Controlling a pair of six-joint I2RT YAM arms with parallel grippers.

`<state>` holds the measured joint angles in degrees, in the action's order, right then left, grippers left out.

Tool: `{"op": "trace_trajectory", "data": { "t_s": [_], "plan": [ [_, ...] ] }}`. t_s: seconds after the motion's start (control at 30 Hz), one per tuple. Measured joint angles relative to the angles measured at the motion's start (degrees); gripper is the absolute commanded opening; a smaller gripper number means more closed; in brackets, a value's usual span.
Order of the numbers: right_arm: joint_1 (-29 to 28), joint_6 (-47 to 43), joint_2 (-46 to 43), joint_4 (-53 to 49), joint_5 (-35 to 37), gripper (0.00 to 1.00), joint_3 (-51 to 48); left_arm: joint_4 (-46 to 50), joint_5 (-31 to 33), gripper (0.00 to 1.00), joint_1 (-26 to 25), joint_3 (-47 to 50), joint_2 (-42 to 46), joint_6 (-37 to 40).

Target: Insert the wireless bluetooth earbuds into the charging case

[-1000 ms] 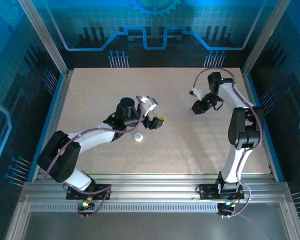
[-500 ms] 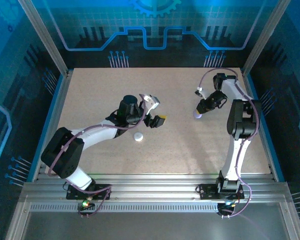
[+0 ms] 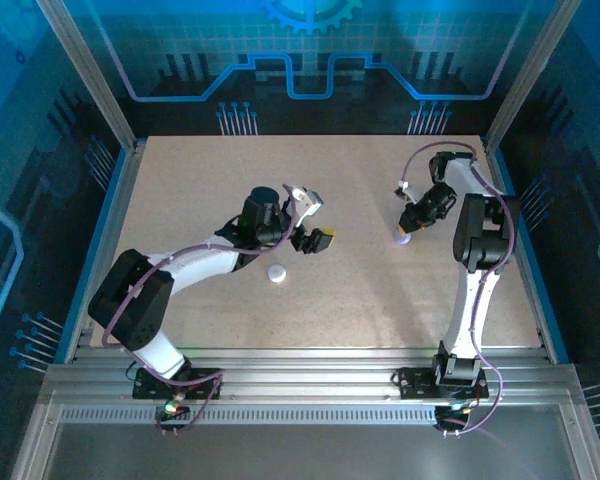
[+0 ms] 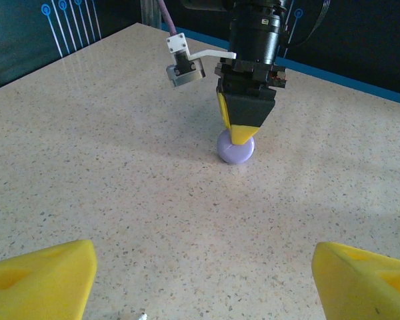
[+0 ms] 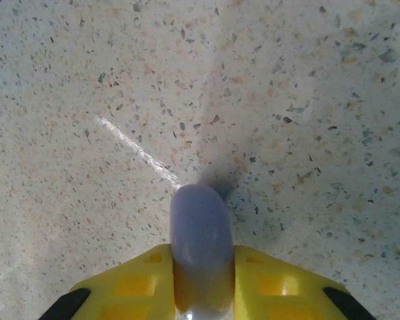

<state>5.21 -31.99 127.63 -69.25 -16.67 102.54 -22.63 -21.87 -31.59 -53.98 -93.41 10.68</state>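
Note:
My right gripper [image 3: 405, 235] is shut on a lavender round case [image 5: 199, 227], which it holds on edge between its yellow fingers [image 5: 273, 283]. In the left wrist view the right gripper [image 4: 241, 135] points straight down, with the lavender case [image 4: 235, 148] at the tabletop, at or just above it. My left gripper [image 3: 316, 242] hovers open near the table's middle, its yellow fingers [image 4: 43, 280] wide apart with nothing between them. One tiny white pellet, an earbud [image 4: 141, 317], peeks in at the bottom edge of the left wrist view. The other earbud is out of view.
A white round puck [image 3: 276, 272] lies on the speckled table [image 3: 360, 290] just in front of the left gripper. Blue-lit walls and metal posts fence the table on the far, left and right sides.
My right gripper has swung right and down toward the table with the lavender case. The left gripper has edged slightly to the right.

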Motion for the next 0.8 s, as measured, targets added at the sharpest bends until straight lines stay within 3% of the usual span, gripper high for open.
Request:
{"op": "trace_trajectory", "data": {
  "t_s": [0.8],
  "plan": [
    [2.0, 0.5, 4.0, -0.3, 2.2, 0.52, 3.8, 0.6, -0.9, 0.84, 0.0, -4.3, -3.1, -0.3]
  ]
}}
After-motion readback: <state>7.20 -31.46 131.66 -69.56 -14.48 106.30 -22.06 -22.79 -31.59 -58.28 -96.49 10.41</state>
